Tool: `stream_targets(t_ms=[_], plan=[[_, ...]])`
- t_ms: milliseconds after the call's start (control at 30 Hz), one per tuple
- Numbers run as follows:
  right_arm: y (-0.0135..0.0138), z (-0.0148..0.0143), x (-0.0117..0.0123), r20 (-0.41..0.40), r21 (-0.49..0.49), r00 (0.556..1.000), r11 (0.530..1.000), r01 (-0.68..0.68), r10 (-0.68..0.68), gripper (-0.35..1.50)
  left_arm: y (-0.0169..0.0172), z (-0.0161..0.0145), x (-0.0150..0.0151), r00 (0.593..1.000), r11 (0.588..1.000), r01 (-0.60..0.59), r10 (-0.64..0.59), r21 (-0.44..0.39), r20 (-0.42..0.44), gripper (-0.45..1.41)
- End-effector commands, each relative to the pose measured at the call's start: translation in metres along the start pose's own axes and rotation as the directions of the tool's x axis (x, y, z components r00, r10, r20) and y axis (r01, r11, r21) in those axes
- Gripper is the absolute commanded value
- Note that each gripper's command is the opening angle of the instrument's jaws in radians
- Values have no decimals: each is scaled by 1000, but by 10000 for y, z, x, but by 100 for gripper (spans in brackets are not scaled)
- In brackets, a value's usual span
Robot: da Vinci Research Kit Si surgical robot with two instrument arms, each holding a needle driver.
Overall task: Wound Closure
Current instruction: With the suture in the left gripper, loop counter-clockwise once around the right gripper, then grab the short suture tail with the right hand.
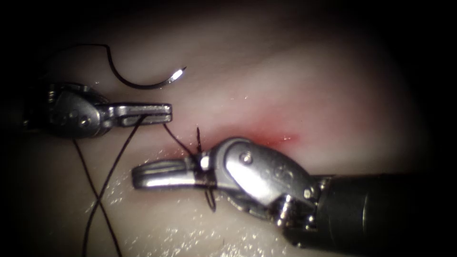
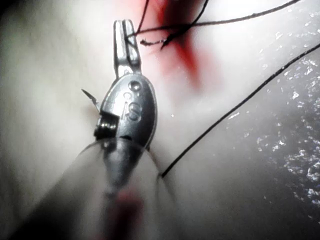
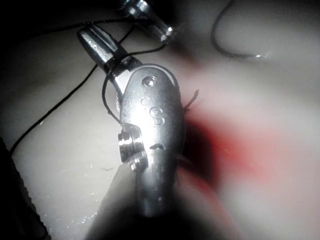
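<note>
Polished, glossy steel jaws of both tools [image 1: 157, 173] gleam above pale, wet-glistening pork tissue [image 1: 295, 76] crossed by thin, matt dark thread [image 1: 102, 190].

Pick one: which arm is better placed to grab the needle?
Left, probably. The needle lies free on the tissue, just above the left tool. But that tool is shut on thread. The right tool sits farther off, with thread looped round it.
</note>
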Motion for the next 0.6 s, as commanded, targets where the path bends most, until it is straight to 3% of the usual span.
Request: stream_targets(t_ms=[33, 267, 300, 333, 467, 600], plan=[[7, 1, -2, -4, -51, 1000, 999, 5, -5, -35, 6, 8, -6, 1000, 1000, -3, 3, 4, 3, -45], [10, -8, 1, 41, -171, 999, 985, -8, 15, -35, 33, 19, 2, 1000, 1000, 12, -11, 17, -29, -45], [8, -10, 1, 33, -240, 992, 965, -107, 118, -35, 42, 22, 5, 1000, 1000, 7, -6, 22, -28, -45], [4, -11, 1, 41, -357, 976, 916, -184, 212, -35, 51, 25, 8, 1000, 1000, 2, -2, 23, -29, -45], [-5, -18, 4, 79, -501, 935, 825, -262, 345, -35, 66, 25, 12, 1000, 1000, -5, 6, 22, -29, -45], [-5, -21, 4, 114, -624, 894, 731, -274, 433, 14, 83, 32, 10, 1000, 1000, -10, 10, 28, -24, -45]])
